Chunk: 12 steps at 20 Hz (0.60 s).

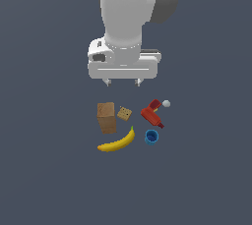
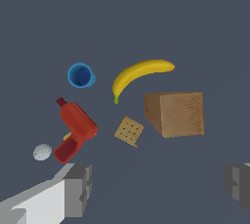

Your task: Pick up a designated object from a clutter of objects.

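Observation:
The designated object is a small red drill-like thing [image 1: 152, 113] [image 2: 76, 130] with a dark maroon nozzle, lying on the floor at the exterior view's right of the clutter. My gripper [image 1: 123, 82] [image 2: 158, 189] hangs open above and behind the group, touching nothing, its grey fingers [image 2: 78, 189] spread wide. The clutter also holds a brown box [image 1: 106, 117] [image 2: 177, 114], a tiny tan dotted cube [image 1: 124, 114] [image 2: 129, 131], a yellow banana [image 1: 118, 142] [image 2: 139, 74] and a blue cup [image 1: 151, 137] [image 2: 81, 76].
A small pale grey ball [image 1: 166, 103] [image 2: 42, 152] rests right beside the end of the red object's handle. The dark grey floor [image 1: 49, 170] stretches flat on all sides of the group.

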Motion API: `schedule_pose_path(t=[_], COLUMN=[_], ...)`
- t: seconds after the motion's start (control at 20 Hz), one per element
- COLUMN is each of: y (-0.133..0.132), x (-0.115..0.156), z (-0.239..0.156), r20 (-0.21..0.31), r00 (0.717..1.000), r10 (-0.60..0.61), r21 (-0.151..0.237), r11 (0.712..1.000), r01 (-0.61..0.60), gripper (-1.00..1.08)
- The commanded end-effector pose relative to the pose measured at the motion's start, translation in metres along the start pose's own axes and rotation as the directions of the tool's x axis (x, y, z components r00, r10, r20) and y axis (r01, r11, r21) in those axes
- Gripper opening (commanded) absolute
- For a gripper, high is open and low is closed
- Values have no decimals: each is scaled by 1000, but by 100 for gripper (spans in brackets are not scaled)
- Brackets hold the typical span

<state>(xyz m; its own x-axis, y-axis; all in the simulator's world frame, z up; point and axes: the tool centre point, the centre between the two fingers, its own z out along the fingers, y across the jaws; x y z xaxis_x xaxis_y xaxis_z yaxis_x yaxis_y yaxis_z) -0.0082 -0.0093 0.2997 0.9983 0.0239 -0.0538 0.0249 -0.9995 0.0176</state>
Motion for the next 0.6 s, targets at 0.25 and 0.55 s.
schedule_pose_path(t=[0.25, 0.55], y=[1, -1], x=[1, 3], z=[5, 10], r20=[5, 6], r00=[1000, 999], r10=[-19, -34], r21=[-10, -16], r11=[1000, 999], r01=[19, 34], gripper=[108, 108])
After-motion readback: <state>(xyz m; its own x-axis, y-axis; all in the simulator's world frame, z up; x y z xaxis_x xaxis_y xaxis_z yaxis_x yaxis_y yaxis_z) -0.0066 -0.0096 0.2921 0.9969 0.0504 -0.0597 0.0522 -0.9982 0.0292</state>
